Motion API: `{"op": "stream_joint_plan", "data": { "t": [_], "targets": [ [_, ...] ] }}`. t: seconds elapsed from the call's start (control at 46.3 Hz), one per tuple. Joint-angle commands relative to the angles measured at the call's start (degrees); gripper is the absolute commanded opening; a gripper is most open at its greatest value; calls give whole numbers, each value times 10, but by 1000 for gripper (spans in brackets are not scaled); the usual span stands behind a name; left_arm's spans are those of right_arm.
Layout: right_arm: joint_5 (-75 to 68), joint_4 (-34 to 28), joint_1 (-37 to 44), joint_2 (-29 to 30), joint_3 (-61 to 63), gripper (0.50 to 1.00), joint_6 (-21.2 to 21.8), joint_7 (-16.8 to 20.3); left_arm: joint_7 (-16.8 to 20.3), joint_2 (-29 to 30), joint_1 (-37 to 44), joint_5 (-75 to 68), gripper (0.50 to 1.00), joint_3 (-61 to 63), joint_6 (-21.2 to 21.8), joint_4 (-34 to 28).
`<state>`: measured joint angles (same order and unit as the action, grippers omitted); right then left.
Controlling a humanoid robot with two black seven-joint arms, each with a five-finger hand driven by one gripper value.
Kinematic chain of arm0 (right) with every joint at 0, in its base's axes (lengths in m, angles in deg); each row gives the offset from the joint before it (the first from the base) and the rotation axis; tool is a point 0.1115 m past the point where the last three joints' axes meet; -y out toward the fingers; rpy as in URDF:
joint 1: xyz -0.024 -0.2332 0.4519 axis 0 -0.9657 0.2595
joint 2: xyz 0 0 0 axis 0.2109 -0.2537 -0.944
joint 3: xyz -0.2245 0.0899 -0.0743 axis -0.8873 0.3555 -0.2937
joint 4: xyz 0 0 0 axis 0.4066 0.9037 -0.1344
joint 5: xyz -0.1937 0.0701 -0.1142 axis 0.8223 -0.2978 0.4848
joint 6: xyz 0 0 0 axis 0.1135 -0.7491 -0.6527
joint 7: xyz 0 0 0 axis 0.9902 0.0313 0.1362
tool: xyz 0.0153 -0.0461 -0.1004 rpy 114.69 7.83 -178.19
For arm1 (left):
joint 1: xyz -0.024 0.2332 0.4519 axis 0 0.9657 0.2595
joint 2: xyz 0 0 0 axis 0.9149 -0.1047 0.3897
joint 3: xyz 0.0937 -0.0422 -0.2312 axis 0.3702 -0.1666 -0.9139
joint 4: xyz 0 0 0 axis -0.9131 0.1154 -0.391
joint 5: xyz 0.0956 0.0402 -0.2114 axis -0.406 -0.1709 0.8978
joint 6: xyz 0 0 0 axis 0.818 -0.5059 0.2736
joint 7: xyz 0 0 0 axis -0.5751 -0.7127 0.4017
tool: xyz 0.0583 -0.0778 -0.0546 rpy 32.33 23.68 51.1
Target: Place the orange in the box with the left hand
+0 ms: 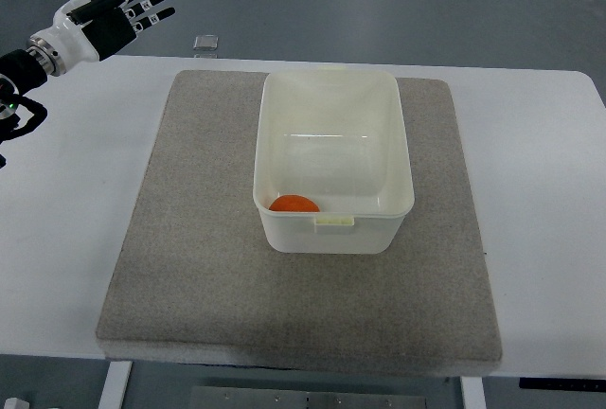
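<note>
The orange [294,204] already lies inside the box [333,229], down on the floor of it in the near left corner, tucked against the near wall. Only its top shows over the rim, so I can't say whether it touches the left wall too. The box is a pale plastic tub, standing upright on a grey mat [189,267] that covers the middle of the white desk [549,191].

The left hand [115,9] is well apart from all this, up at the far left corner, past the desk edge, with its fingers spread wide and nothing in them. The right arm does not show at all.

To my eye the job looks done, so little is left to spoil. The box is light and sits free on the mat; if the arm swept low across the desk on its way to rest, it could clip the far left rim and shove or tip the tub, and the orange would roll. A small clear object [206,44] lies at the far edge near the hand and could get knocked off the same way.
</note>
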<state>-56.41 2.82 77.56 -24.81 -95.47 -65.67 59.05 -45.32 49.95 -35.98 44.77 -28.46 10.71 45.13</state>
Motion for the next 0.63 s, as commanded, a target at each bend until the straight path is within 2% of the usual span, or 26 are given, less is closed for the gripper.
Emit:
{"op": "stream_joint_plan", "data": {
  "t": [0.0,0.605],
  "targets": [
    [0,0,0,0,0,932,0,0,-22,-2,5,22,994,-13,0,1],
    [3,-8,-2,0,-4,932,-1,-2,-24,-28,42,27,994,-34,0,0]
  ]
}}
